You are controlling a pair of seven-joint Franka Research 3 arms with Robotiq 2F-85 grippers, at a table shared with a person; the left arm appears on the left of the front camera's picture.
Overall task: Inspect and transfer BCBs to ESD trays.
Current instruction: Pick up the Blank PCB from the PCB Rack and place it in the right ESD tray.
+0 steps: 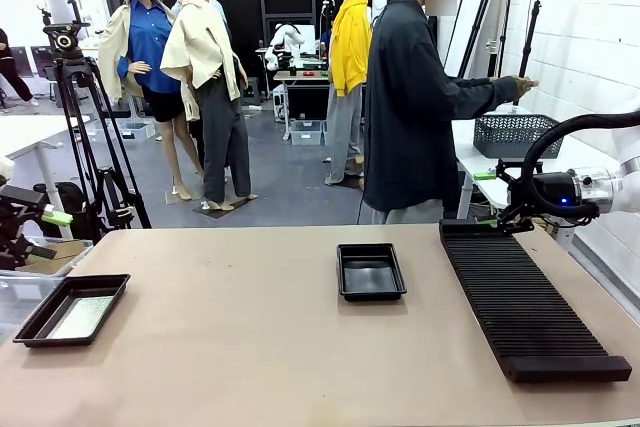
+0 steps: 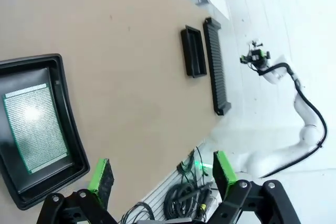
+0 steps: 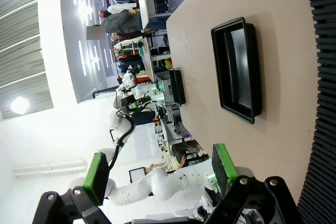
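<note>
Two ESD trays lie on the tan table. The left tray (image 1: 72, 309) (image 2: 65, 108) holds one BCB (image 1: 80, 317) (image 2: 35, 127), green with a grey sheen, flat on its floor. The middle tray (image 1: 371, 271) (image 3: 237, 69) (image 2: 193, 52) has a bare floor. My left gripper (image 1: 45, 215) (image 2: 161, 176) hangs open off the table's left edge, above and beside the left tray. Over the rack's far end my right gripper (image 1: 497, 197) (image 3: 160, 174) is open too, with nothing between its fingers. The left tray (image 3: 176, 87) appears small and far off in the right wrist view.
A long ribbed black rack (image 1: 530, 302) (image 2: 216, 66) (image 3: 320, 77) runs along the table's right side. A person (image 1: 420, 107) stands behind the table, turned right, a hand reaching over a dark mesh basket (image 1: 515, 134) on a side table. A tripod (image 1: 90, 137) stands at back left.
</note>
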